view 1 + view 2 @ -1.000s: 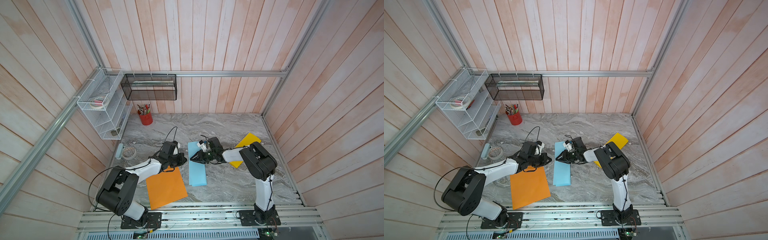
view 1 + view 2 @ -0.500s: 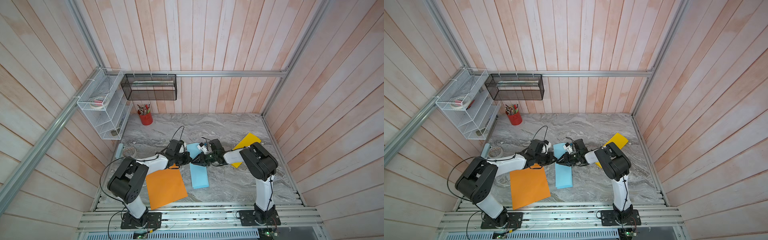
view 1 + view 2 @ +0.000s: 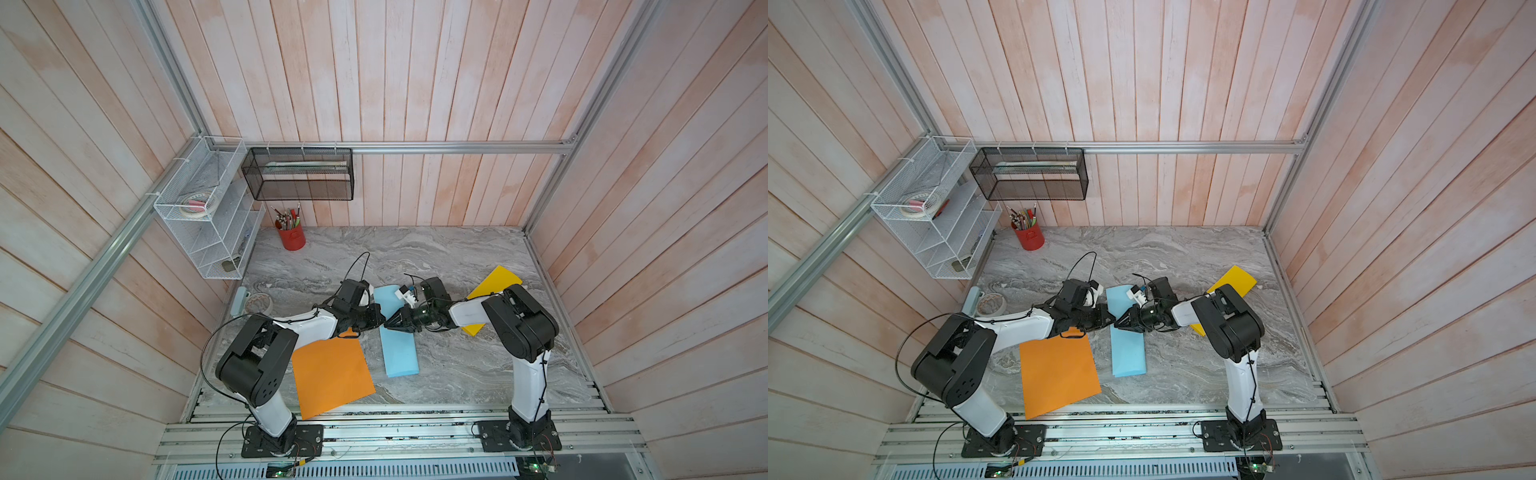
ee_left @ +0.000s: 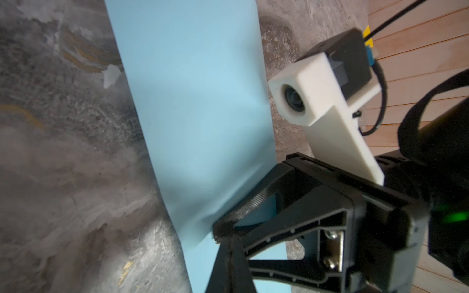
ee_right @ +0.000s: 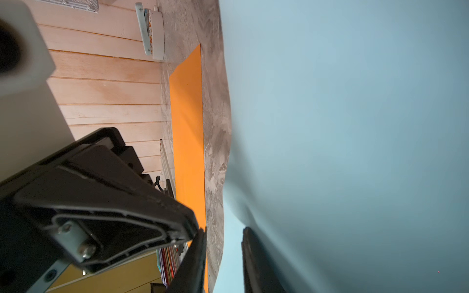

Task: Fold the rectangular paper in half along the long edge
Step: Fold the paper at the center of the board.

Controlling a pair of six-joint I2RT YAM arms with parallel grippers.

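At mid-length of the blue paper [image 3: 400,353], left end effector [image 3: 377,322] is closed, right end effector [image 3: 390,325] narrowly apart; recommend pinning aligned edges while pressing the crease flat.

No legible text, label, brand, number or sign in any view. Orange and dark print on the side of the pale case [image 5: 157,33] at the left edge of the table [image 3: 457,257]: too blurred to read.
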